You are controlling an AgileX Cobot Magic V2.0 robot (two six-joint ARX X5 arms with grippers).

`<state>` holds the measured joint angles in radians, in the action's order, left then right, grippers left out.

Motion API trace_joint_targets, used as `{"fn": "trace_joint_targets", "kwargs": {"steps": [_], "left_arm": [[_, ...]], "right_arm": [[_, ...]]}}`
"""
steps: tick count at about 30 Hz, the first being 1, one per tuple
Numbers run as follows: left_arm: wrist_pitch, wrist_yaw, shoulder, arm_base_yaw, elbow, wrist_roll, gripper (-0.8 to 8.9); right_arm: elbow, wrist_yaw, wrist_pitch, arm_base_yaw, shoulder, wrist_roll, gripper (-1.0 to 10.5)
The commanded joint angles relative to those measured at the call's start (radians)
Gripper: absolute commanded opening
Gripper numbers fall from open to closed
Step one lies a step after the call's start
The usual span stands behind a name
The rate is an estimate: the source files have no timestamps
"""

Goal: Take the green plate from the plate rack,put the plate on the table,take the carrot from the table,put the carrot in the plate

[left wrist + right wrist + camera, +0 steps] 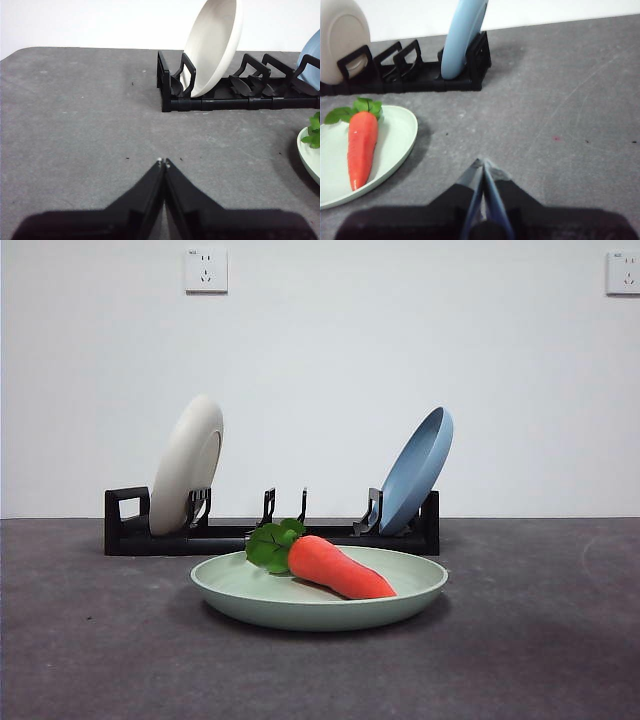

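Front view: carrot lies in the green plate, both arms clear

Largest first: the table (80, 640) runs wide and dark grey. At its back stands the plate rack (270, 536), holding a cream-white plate (187, 464) and a blue plate (417, 469). Just before the rack sits the green plate (318, 590), flat on the table. The carrot (338, 566) lies inside it, its long axis slanting, leaves toward the rack. The task looks complete. The right gripper (483, 167) is nearer the plate, low over bare table, jaws together and empty. The left gripper (163, 162) is posed likewise, jaws together.
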<state>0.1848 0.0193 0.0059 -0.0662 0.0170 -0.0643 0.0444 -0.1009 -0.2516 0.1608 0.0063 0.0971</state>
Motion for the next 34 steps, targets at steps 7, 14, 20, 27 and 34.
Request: {"fn": "trace_joint_targets", "kwargs": {"steps": [7,14,20,27,34], "left_arm": [[-0.008,0.003,-0.004,0.003,-0.013,-0.004,-0.03],[-0.008,0.003,-0.004,0.003,-0.013,-0.004,-0.03],[-0.008,0.003,-0.004,0.003,-0.013,-0.004,-0.03],[-0.008,0.003,-0.004,0.003,-0.013,-0.004,-0.03],[-0.008,0.003,-0.004,0.003,-0.013,-0.004,-0.03]], "right_arm": [[-0.015,0.003,0.012,-0.018,-0.005,0.025,0.0],[-0.015,0.003,0.011,-0.018,-0.005,0.025,0.0],[-0.015,0.003,0.011,-0.017,-0.005,0.025,0.0],[-0.015,0.003,0.011,-0.017,-0.005,0.025,0.0],[-0.015,0.003,0.011,-0.017,-0.005,0.025,0.0]]}}
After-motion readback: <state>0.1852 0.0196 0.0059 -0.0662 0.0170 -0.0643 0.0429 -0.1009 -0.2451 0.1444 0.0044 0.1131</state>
